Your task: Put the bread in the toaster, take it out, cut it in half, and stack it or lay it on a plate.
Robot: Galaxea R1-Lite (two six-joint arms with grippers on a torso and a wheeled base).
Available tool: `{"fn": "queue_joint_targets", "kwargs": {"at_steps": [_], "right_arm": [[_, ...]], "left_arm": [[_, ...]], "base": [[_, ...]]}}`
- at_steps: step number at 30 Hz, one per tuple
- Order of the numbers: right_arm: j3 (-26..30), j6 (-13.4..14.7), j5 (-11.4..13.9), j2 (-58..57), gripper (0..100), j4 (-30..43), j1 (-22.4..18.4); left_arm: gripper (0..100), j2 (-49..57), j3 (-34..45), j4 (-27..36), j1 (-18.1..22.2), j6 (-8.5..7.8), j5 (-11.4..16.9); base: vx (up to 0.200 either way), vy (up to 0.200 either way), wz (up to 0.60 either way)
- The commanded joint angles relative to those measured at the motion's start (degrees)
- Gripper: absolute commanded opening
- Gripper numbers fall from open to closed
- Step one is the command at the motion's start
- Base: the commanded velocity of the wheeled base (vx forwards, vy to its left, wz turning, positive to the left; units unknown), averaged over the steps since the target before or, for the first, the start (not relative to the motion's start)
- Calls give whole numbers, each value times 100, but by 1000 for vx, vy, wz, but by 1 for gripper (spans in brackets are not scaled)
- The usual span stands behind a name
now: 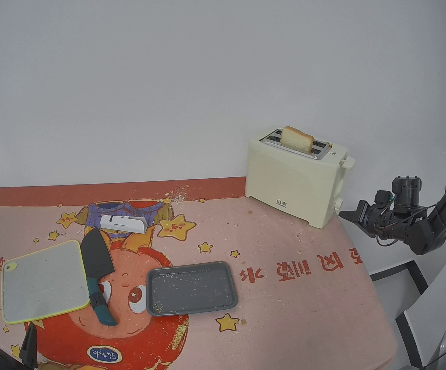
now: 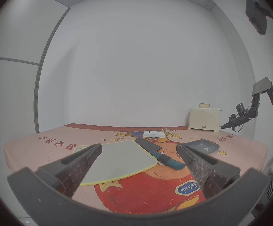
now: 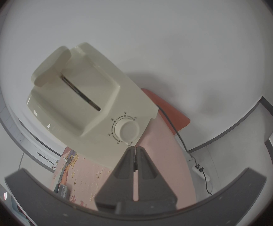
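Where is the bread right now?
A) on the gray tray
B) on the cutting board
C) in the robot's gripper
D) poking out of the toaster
D: the bread stands up out of a top slot of the toaster at the back of the table.

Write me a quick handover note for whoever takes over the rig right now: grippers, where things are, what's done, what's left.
Left gripper open and empty, low at the table's near left corner.
Right gripper shut and empty, off the table's edge by the toaster, at its lever end.
Bread stands in the toaster slot, lever up.
Knife lies beside the cutting board; grey tray mid-table, holding crumbs.
Done: bread in toaster.
Left: take it out, halve it, plate it.
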State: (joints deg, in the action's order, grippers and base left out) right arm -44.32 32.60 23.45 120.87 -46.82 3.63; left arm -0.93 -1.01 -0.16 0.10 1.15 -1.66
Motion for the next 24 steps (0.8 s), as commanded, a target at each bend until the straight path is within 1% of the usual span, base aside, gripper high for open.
{"fn": "queue_joint_targets", "kwargs": {"at_steps": [1, 6, 24], "right_arm": [[3, 10, 1, 24, 0, -2, 32], [12, 115, 1, 42, 0, -2, 94], [-50, 124, -8, 165, 0, -20, 76]], "left_arm": [[100, 14, 101, -2, 8, 8, -1], [100, 14, 101, -2, 8, 8, -1], [100, 14, 101, -2, -1, 8, -1]], "base": [[0, 0, 0], [0, 0, 0], [0, 0, 0]]}}
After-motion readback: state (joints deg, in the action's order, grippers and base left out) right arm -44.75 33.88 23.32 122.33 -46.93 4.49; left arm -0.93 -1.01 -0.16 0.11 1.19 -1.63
